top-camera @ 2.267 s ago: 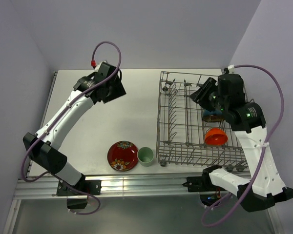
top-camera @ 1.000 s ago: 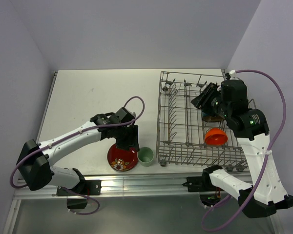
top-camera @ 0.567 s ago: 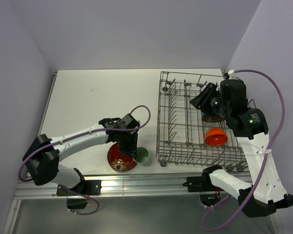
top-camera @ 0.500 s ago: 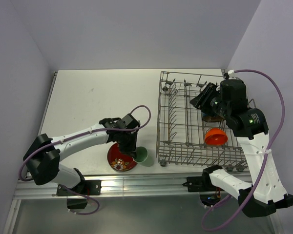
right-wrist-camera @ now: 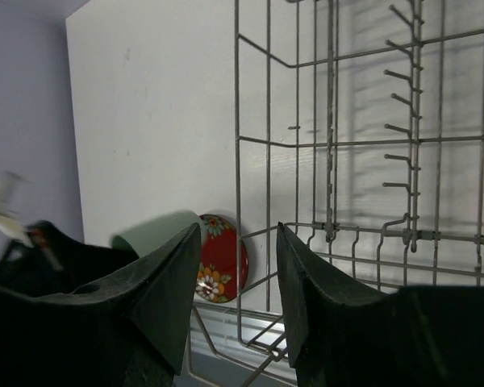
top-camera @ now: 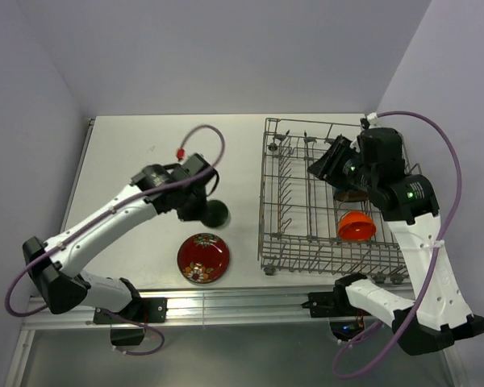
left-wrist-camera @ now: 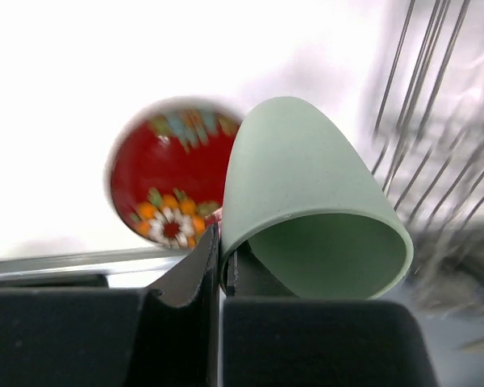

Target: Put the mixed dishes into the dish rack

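Observation:
My left gripper point(left-wrist-camera: 220, 260) is shut on the rim of the pale green cup point(left-wrist-camera: 306, 201), one finger inside and one outside. It holds the cup in the air above the table. From above, the cup point(top-camera: 219, 214) looks dark beneath the left gripper point(top-camera: 208, 208). The red patterned plate point(top-camera: 203, 258) lies on the table below, also visible as the plate point(left-wrist-camera: 165, 181). The grey wire dish rack point(top-camera: 290, 201) holds the orange-red bowl point(top-camera: 356, 226). A dark bowl point(top-camera: 352, 194) is partly hidden under my right arm. My right gripper point(right-wrist-camera: 238, 274) hangs open and empty over the rack point(right-wrist-camera: 331, 145).
The rack's left wall point(left-wrist-camera: 436, 121) stands just right of the held cup. The table's front metal rail point(top-camera: 226, 302) runs close in front of the plate. Purple walls close in the left, back and right sides.
The left gripper closed on the cup's rim beside the plate, then lifted it off the table and carried it toward the back. The right arm has hardly moved.

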You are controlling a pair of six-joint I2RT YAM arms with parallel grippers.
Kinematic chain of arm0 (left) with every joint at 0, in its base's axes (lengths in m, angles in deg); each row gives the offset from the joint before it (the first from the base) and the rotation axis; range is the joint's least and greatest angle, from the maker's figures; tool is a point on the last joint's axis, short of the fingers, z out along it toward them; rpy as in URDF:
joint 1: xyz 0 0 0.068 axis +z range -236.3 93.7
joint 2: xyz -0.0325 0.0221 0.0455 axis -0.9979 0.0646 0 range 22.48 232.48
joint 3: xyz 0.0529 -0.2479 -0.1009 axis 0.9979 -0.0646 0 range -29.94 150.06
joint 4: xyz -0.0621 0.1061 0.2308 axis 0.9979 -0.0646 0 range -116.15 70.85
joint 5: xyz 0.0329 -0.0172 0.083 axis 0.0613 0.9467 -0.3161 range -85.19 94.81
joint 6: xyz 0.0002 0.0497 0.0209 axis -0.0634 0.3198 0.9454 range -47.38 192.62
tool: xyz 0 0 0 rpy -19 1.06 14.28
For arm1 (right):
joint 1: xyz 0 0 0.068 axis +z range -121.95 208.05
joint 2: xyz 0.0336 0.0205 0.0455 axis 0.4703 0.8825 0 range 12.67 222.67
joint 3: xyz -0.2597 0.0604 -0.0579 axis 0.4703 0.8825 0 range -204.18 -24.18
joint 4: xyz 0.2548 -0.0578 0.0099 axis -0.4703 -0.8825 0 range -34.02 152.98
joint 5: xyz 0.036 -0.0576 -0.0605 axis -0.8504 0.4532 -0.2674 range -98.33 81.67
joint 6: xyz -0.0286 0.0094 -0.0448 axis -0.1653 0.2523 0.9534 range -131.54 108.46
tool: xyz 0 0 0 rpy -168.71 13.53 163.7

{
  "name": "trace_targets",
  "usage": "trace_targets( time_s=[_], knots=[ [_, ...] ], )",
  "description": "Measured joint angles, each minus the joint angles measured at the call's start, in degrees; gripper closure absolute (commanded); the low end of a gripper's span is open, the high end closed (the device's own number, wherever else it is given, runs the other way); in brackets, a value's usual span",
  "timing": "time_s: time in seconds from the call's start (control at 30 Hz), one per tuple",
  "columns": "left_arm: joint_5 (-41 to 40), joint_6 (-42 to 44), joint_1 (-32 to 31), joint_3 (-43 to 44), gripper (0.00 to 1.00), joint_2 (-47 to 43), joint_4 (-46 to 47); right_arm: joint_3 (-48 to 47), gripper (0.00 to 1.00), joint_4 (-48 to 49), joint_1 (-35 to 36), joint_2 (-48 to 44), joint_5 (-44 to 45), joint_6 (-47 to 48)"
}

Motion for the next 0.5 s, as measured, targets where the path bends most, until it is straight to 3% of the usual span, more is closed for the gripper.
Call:
trace_targets(
  time_s=[0.13, 0.27, 0.33, 0.43, 0.5],
  knots=[
    [-9.51, -2.78, 4.74, 12.61, 1.00, -1.03, -7.30, -0.50, 0.46, 0.96, 0.00, 3.17, -5.07, 0.83],
    [-13.33, -2.25, 6.86, 23.89, 1.00, -1.70, -8.13, -1.42, 0.26, 2.78, 0.00, 6.27, -11.78, 0.98],
    [-10.69, -0.13, 7.19, 24.28, 1.00, -4.46, -2.60, -1.42, 0.22, 4.70, 0.00, 6.93, -16.20, 0.72],
    [0.55, 1.88, 8.66, 19.26, 1.00, -11.89, 11.45, -0.48, 0.04, 11.02, 0.00, 6.75, -24.57, -2.51],
    [9.73, 1.75, 9.81, 16.24, 1.00, -14.99, 20.06, 1.99, 0.03, 17.25, 0.00, 5.66, -29.49, -5.27]
  ],
)
